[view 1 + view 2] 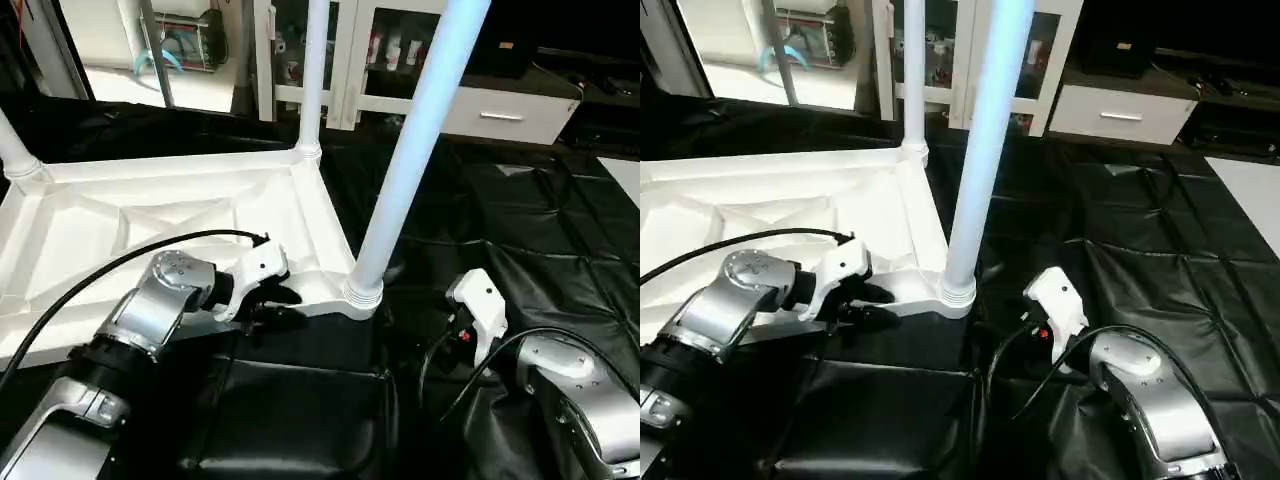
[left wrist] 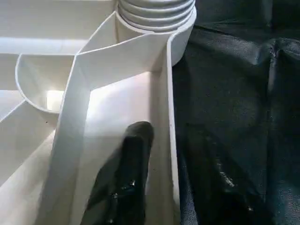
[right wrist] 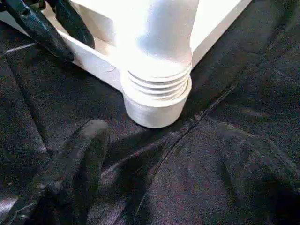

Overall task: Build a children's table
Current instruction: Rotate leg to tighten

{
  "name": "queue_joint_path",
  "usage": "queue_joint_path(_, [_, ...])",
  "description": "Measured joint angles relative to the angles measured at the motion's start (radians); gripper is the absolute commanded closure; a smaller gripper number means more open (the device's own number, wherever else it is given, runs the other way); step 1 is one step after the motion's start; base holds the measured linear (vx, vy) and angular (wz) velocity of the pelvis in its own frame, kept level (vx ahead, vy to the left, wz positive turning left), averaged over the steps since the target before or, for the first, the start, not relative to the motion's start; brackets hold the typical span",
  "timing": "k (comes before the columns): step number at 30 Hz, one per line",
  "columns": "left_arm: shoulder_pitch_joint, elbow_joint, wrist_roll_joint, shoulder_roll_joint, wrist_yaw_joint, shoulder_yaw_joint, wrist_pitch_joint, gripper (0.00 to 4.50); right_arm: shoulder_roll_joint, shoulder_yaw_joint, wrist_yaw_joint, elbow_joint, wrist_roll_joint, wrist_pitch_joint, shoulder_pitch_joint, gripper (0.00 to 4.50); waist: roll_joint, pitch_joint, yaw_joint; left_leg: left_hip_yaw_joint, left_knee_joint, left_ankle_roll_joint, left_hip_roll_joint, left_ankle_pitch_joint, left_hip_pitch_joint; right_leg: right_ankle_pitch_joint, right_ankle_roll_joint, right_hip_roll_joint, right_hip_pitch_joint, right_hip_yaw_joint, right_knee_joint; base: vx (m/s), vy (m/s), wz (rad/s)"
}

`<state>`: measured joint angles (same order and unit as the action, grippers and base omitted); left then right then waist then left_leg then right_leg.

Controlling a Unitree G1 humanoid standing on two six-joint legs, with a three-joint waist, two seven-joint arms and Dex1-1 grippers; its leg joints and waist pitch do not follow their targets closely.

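At the near rim of the upside-down white plastic rectangular tabletop point(image 1: 170, 215), my left gripper point(image 1: 268, 303) straddles the edge wall: one black finger point(image 2: 129, 178) lies inside the channel against the rim, the other outside over the black sheet point(image 1: 520, 230). From the right wrist view I see both of its fingers bracketing that wall, not yet pinching the rim, just beside the corner socket.

My right gripper point(image 3: 154, 183) hovers low over the sheet with its fingers spread wide, pointing at the ribbed collar of the near corner socket point(image 3: 157, 93) and touching nothing. One finger point(image 3: 77, 159) shows clearly; the other is dark against the sheet and hard to make out.

The tabletop lies underside up on the black sheet, its diagonal ribs showing. The near corner socket holds a long tapered white tube leg point(image 1: 410, 150) standing upright, its upper end cut off by the frame. The far corner socket holds a second white leg point(image 1: 313, 75), also cut off above. A third leg point(image 1: 15, 150) rises at the left corner, mostly out of frame.

Beyond the sheet stands a white cabinet with glass doors point(image 1: 400, 50) and a white drawer unit point(image 1: 510, 110); the items behind the glass are too small for me to identify. I can read no writing anywhere.
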<state>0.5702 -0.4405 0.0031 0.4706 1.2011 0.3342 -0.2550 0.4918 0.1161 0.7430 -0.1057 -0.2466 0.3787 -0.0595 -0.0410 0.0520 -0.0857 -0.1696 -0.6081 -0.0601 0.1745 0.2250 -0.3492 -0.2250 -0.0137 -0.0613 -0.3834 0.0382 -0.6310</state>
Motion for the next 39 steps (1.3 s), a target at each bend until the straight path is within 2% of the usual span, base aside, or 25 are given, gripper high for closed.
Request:
queue_joint_path(2, [0.008,-0.006,0.005,-0.001,0.006,0.007,-0.001,3.46,0.000,0.000,0.000,0.000,0.000,0.000,-0.001,0.59,0.000,0.000,-0.001,0.000,0.000,0.000,0.000,0.000,0.000,0.000,0.000,0.000,0.000,0.000,0.000,0.000,0.000,0.00])
queue_joint_path(3, [0.012,-0.009,0.010,-0.002,0.007,0.010,-0.002,3.64,0.000,0.000,0.000,0.000,0.000,0.000,-0.002,0.59,0.000,0.000,-0.001,0.000,0.000,0.000,0.000,0.000,0.000,0.000,0.000,0.000,0.000,0.000,0.000,0.000,0.000,0.00])
queue_joint_path(12, [0.021,-0.022,0.030,-0.027,-0.003,0.022,0.003,4.31,0.000,-0.003,0.002,0.001,0.000,0.000,-0.012,0.59,0.001,-0.001,-0.004,0.000,0.000,0.000,0.000,-0.001,0.000,0.000,-0.001,0.000,0.001,0.000,0.000,0.000,0.000,0.00])
queue_joint_path(17, [0.021,-0.021,0.035,-0.035,-0.008,0.029,0.010,4.47,0.000,-0.004,0.006,0.001,0.000,-0.001,-0.012,0.59,0.002,-0.002,-0.005,-0.001,0.000,0.000,0.000,-0.001,0.001,0.001,-0.001,-0.001,0.003,0.000,0.000,0.000,0.000,0.00])
queue_joint_path(18, [0.021,-0.022,0.037,-0.037,-0.012,0.030,0.013,4.47,0.000,-0.004,0.007,0.001,0.000,-0.001,-0.012,0.59,0.003,-0.002,-0.005,-0.001,0.000,-0.001,0.000,-0.001,0.001,0.001,0.000,-0.001,0.003,0.001,0.000,0.000,0.000,0.00])
queue_joint_path(19, [0.021,-0.022,0.038,-0.039,-0.015,0.030,0.014,4.04,0.000,-0.005,0.007,0.001,0.000,-0.001,-0.012,0.59,0.003,-0.002,-0.006,-0.001,0.000,-0.001,0.000,-0.001,0.001,0.001,0.000,-0.002,0.003,0.001,0.000,0.000,0.000,0.00])
queue_joint_path(23, [0.027,-0.028,0.028,-0.064,-0.020,0.015,-0.017,3.87,0.000,-0.005,0.008,0.002,0.000,-0.001,-0.013,0.59,0.003,-0.002,-0.008,-0.003,0.000,-0.001,0.000,-0.002,0.000,0.002,0.000,-0.004,0.003,0.002,0.000,0.000,0.000,0.00])
queue_joint_path(27, [0.033,-0.049,0.034,-0.089,-0.052,0.018,0.012,3.55,0.000,-0.005,0.008,0.002,0.000,-0.002,-0.017,0.59,0.003,-0.002,-0.009,-0.006,0.000,0.000,-0.001,-0.003,0.000,0.003,0.000,-0.007,0.003,0.003,0.000,0.000,0.000,0.00])
queue_joint_path(38, [0.050,-0.069,0.052,-0.089,-0.044,0.036,0.026,3.55,0.000,-0.005,0.008,0.002,0.001,-0.010,-0.017,0.59,0.003,-0.002,-0.008,-0.007,0.000,0.001,-0.001,-0.004,-0.001,0.003,0.001,-0.010,0.003,0.005,0.000,0.000,0.000,0.00])
queue_joint_path(39, [0.052,-0.073,0.052,-0.089,-0.040,0.036,0.026,3.71,0.000,-0.005,0.008,0.002,0.001,-0.010,-0.017,0.59,0.003,-0.002,-0.007,-0.007,0.000,0.001,-0.001,-0.004,-0.001,0.003,0.001,-0.011,0.003,0.005,0.000,0.000,0.000,0.00])
